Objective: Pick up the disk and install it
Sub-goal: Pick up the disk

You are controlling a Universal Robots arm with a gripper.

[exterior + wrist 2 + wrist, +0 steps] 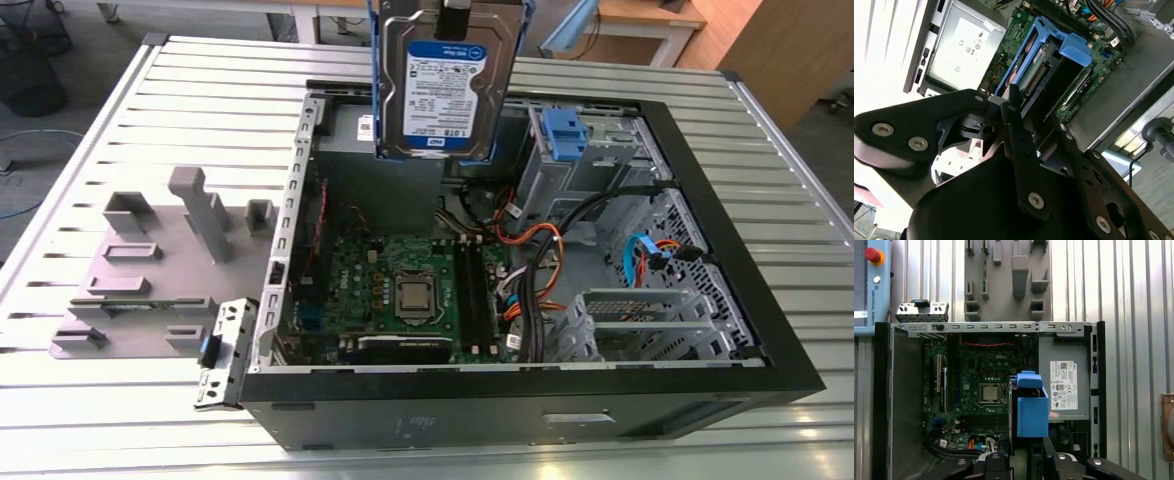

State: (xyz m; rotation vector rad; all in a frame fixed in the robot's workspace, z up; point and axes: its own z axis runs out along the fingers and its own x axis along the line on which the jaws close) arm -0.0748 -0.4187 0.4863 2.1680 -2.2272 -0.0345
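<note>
Claw (pixel 1039 114) clamps disk (pixel 441 85) upright above PC case (pixel 534 412).

Your work surface is a ribbed metal table (pixel 120 420) of long parallel slats that runs across the whole frame. On the exterior view's right and centre you have an open black computer case (pixel 467 428) lying flat on the slats, its open side up. On the exterior view's left a grey fixture plate (pixel 174 285) with upright blocks sits just beside the case. At lower left, a small metal bracket (pixel 220 350) lies touching the case's near corner, between plate and case; you see it too in the first wrist view (pixel 921 311).
</note>
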